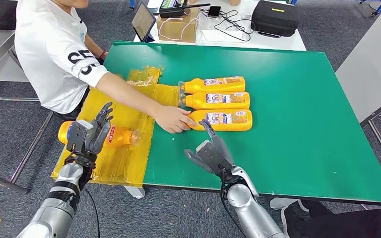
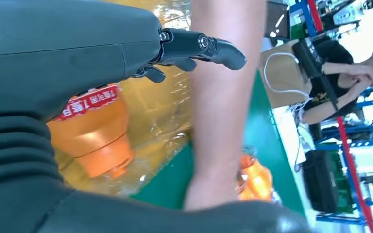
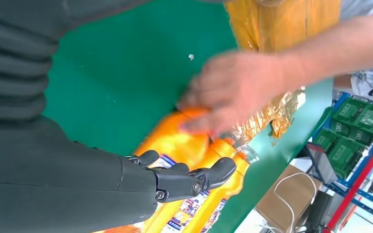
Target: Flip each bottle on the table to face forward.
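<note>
Three bottles [image 1: 218,103] lie side by side on the green table [image 1: 297,124], labels up, caps toward the yellow wrap [image 1: 124,148]. A fourth bottle [image 1: 110,136] lies on the wrap itself, on the table's left part, red label showing.

A person's hand [image 1: 174,119] rests on the cap end of the row bottle nearest us [image 1: 223,120].

Right hand [image 1: 212,148]: fingers spread, holding nothing, hovering just short of that nearest bottle, one fingertip at its label. Left hand [image 1: 90,133]: fingers apart and raised, close over the fourth bottle; it is not touching the bottle.

Step in hand, as we judge it: the fourth bottle is the one not yet lined up. We should wait for the person's hand to leave the row before moving the right hand in. For the left, we should close around the bottle's body rather than the cap, since the wrap beneath looks slick and crinkled, lift clear before turning, and lay it beside the row.

Writing: the red label carries white characters, too blurred to read. The row labels are blue, white and red, print too small. The person's shirt [image 1: 54,49] shows partial black characters on the sleeve.
</note>
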